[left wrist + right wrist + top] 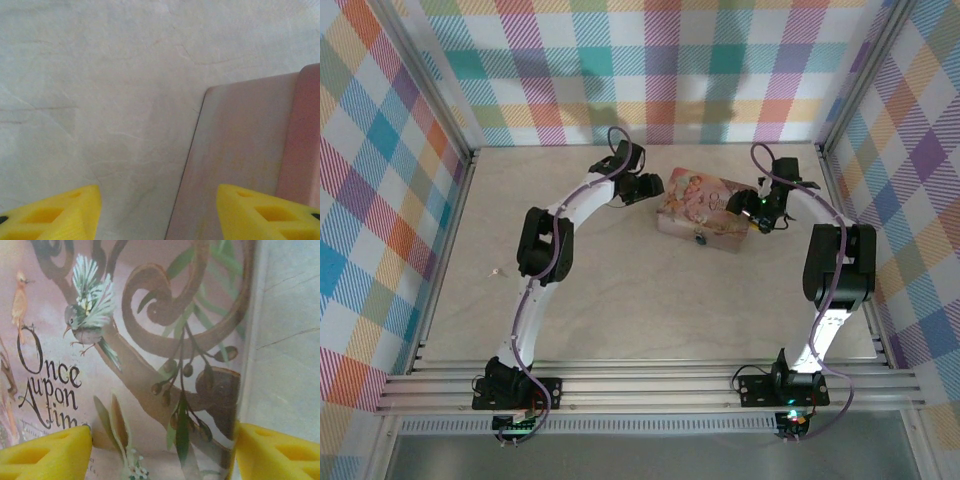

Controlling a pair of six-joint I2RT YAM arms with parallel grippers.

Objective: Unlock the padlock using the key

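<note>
The padlock (699,239) is a tiny dark speck on the near side wall of the pink illustrated box (705,208). The key (496,270) is a small pale thing lying on the table far to the left. My left gripper (650,188) hangs at the box's left end. In the left wrist view this gripper (160,215) is open, one yellow finger (50,215) over the table and the other over the pink box (240,160). My right gripper (757,213) is at the box's right end. It stands open (162,455) above the lid's picture (125,340), holding nothing.
The pale table (620,300) is enclosed by chequered walls on three sides, with a metal frame rail (650,385) at the near edge. The box sits at the back centre between the two arms.
</note>
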